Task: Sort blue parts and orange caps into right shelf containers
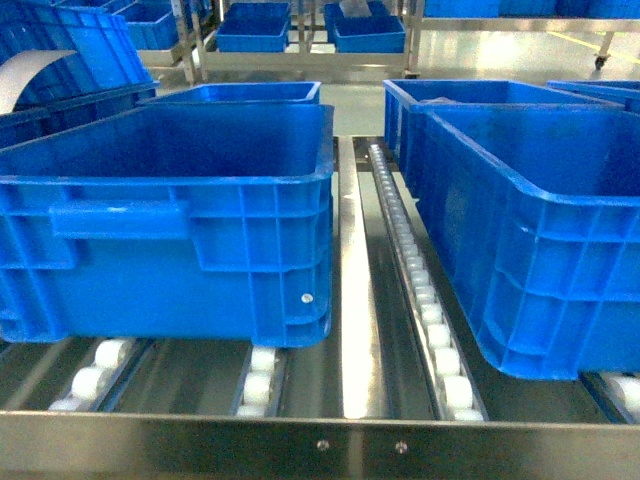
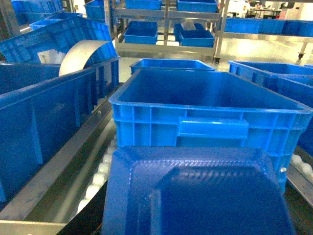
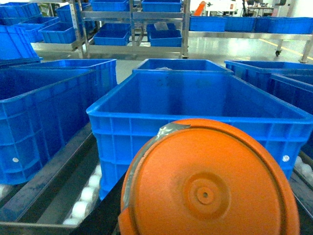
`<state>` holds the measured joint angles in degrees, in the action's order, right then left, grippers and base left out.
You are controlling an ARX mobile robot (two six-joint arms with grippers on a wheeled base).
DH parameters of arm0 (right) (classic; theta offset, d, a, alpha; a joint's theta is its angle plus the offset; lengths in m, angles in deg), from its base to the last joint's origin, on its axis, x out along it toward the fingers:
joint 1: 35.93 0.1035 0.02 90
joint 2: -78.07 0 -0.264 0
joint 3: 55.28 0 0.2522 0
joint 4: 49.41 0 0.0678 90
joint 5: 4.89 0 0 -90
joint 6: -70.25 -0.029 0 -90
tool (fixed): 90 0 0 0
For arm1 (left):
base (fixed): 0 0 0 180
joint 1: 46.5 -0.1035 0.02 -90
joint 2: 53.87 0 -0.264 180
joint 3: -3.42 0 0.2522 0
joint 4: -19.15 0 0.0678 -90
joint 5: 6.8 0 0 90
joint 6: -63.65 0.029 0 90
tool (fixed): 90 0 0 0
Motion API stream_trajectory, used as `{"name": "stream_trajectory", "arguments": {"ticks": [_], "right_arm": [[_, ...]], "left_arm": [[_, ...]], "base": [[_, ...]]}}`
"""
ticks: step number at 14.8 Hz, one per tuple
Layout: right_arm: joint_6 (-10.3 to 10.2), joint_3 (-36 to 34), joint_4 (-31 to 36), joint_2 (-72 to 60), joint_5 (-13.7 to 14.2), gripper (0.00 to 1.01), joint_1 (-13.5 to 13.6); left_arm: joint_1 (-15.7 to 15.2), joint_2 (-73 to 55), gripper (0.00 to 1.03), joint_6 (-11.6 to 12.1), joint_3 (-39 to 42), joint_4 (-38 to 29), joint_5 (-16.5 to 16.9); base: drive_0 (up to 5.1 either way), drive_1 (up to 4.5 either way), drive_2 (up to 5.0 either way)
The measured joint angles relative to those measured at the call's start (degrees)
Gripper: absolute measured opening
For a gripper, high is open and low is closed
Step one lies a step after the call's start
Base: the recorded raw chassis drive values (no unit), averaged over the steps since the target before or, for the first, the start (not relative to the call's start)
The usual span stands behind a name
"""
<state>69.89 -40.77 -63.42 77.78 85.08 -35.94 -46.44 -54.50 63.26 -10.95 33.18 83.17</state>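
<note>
Head view: you see neither arm nor pincer here, only the shelf (image 1: 400, 250) with its sloped roller tracks and two containers side by side on it — the left container (image 1: 170, 220) and the right container (image 1: 530, 230), a roller track bare between them. Both stand open-topped with their long axes running away from you.

Left wrist view: a blue part (image 2: 195, 196) fills the bottom of the picture, pressed close under the camera, so I judge your left pincer is clamped on it, though the fingers themselves are hidden and you cannot confirm the grip. The nearest bin (image 2: 210, 107) lies straight ahead and just beyond the part, its near rim square-on.

Right wrist view: an orange cap (image 3: 210, 191) sits equally close under the lens, flat face toward the camera — probably held, but the fingers are out of sight. The open bin (image 3: 195, 103) is dead ahead, just past the cap.

Each arm looks equally near its own bin; the move is forward and over the near rim.
</note>
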Motion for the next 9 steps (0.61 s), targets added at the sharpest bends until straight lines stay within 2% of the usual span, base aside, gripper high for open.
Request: {"name": "stream_trajectory", "arguments": {"ticks": [2, 9], "right_arm": [[0.00, 0.00, -0.09, 0.00, 0.00, 0.44, 0.00], [0.00, 0.00, -0.11, 0.00, 0.00, 0.44, 0.00]], "left_arm": [[0.00, 0.00, 0.43, 0.02, 0.00, 0.11, 0.02], [0.00, 0.00, 0.43, 0.02, 0.00, 0.15, 0.02]], "base": [[0.0, 4.24, -4.2], [0.0, 0.00, 0.0]]}}
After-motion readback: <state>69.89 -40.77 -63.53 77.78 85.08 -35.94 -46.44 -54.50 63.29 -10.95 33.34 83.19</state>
